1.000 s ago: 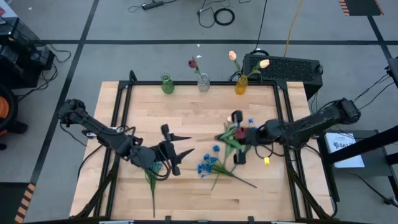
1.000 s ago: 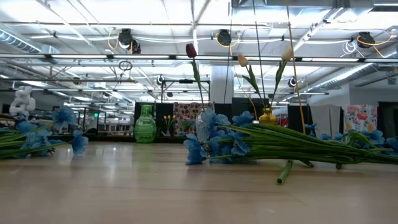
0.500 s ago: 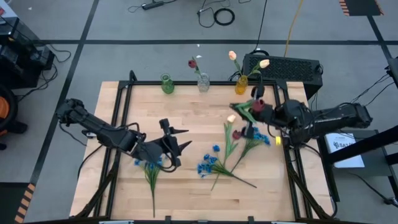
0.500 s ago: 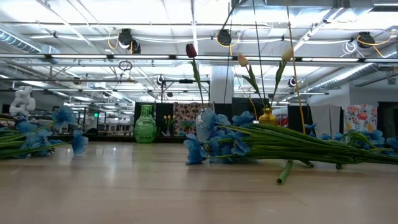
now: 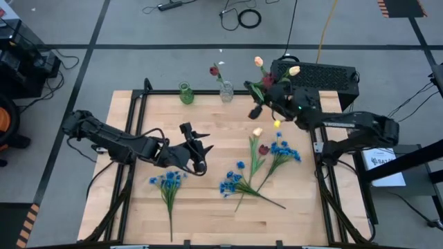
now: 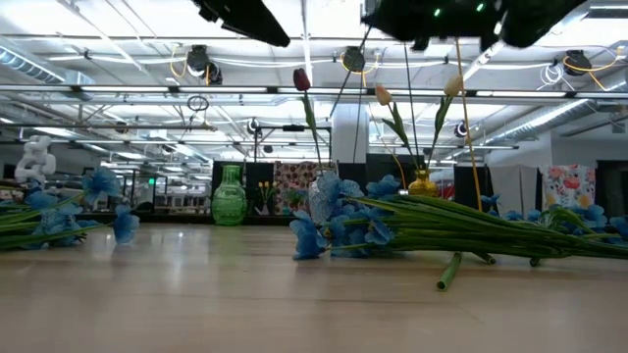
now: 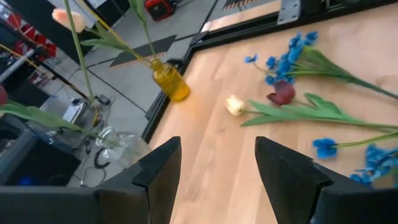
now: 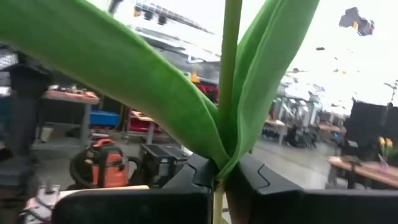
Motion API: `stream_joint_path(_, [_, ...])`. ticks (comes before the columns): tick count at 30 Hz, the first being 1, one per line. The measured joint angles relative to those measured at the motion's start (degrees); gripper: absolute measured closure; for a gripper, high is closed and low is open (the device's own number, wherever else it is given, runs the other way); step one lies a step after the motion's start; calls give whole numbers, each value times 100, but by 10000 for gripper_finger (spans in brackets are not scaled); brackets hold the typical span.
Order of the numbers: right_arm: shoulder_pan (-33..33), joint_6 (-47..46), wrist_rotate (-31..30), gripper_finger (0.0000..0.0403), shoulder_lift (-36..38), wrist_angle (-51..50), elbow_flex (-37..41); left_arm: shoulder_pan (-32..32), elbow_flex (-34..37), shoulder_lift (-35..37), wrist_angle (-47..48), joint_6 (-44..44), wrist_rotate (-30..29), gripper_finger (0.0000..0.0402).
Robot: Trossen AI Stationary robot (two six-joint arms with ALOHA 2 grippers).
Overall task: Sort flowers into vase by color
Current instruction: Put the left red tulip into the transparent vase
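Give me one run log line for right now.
right end effector: shut on tulip, lifted near vases | left end effector: open, empty, over table

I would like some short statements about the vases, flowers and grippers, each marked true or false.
1. The green vase is empty. True.
2. The right gripper holds nothing. False: it is shut on a flower stem.
3. The yellow vase holds two cream tulips. True.
4. The left gripper grips a blue flower. False: it is open and empty above the table.
5. A dark red tulip lies on the table. True.
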State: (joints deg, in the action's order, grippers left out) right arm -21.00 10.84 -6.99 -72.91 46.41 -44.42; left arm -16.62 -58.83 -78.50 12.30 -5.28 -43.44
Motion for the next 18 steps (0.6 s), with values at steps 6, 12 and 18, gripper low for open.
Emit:
stream_joint_path(6, [-779, -651, 391, 393, -765, 636, 1, 65, 2, 0, 122, 9, 248, 190])
stream_joint_path(12, [-1246, -1157, 737, 393, -1341, 1290, -1, 64, 2, 0, 122, 33, 286, 190])
stream_joint_path(18, [-1355, -1202, 754, 393, -1670, 1281, -157, 65, 2, 0, 131, 33, 286, 190])
